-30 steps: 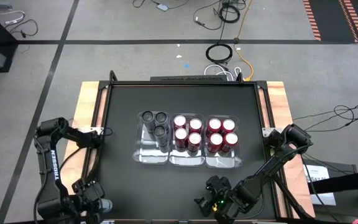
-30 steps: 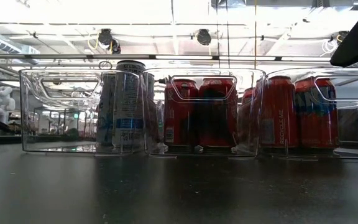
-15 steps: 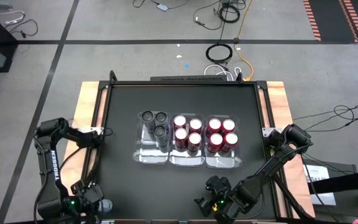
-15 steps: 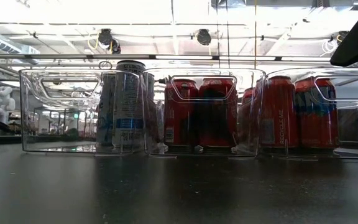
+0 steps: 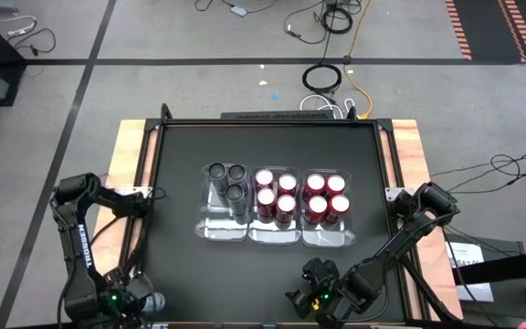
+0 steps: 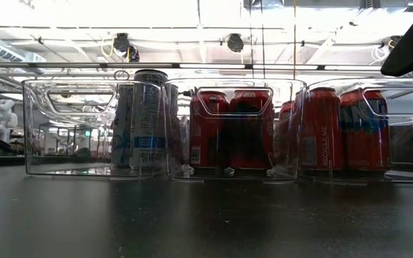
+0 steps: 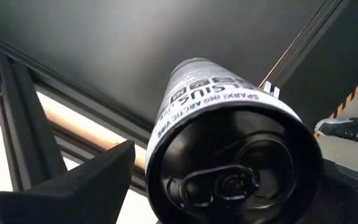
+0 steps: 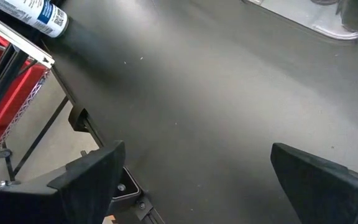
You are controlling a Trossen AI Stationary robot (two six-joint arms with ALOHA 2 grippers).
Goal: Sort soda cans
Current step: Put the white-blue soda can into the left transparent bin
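Observation:
Three clear trays stand side by side mid-table. The left tray [image 5: 217, 227] holds three dark grey soda cans [image 5: 230, 181] [image 6: 145, 122]. The middle tray [image 5: 274, 235] and the right tray [image 5: 327, 238] each hold several red cans [image 5: 276, 194] [image 6: 229, 129]. My left gripper [image 5: 142, 300] [image 7: 229, 193] is at the table's near-left corner, shut on a grey soda can [image 5: 154, 300] [image 7: 229, 118]. That can also shows in the right wrist view [image 8: 39, 14]. My right gripper [image 5: 301, 297] [image 8: 197, 180] waits open above the near edge, holding nothing. My left gripper has the grey can between its two fingers, one finger [image 7: 86, 186] beside the can's wall [image 7: 166, 130]. The can lies along the fingers, its tab end [image 7: 235, 180] toward the wrist. The contact on the far side of the can is hidden by the can itself.
A black mat covers the table [image 5: 181, 155], bordered by a dark frame rail [image 5: 144, 183] and wooden edges [image 5: 126, 146]. The trays sit in a row across the middle. Bare mat lies between the trays and the near edge [image 6: 206, 215]. A red rack [image 8: 5, 74] stands beyond the table.
My left arm has drawn back a little toward the table's near edge, still shut on the grey can at the near-left corner. The trays and the cans in them have stayed put.

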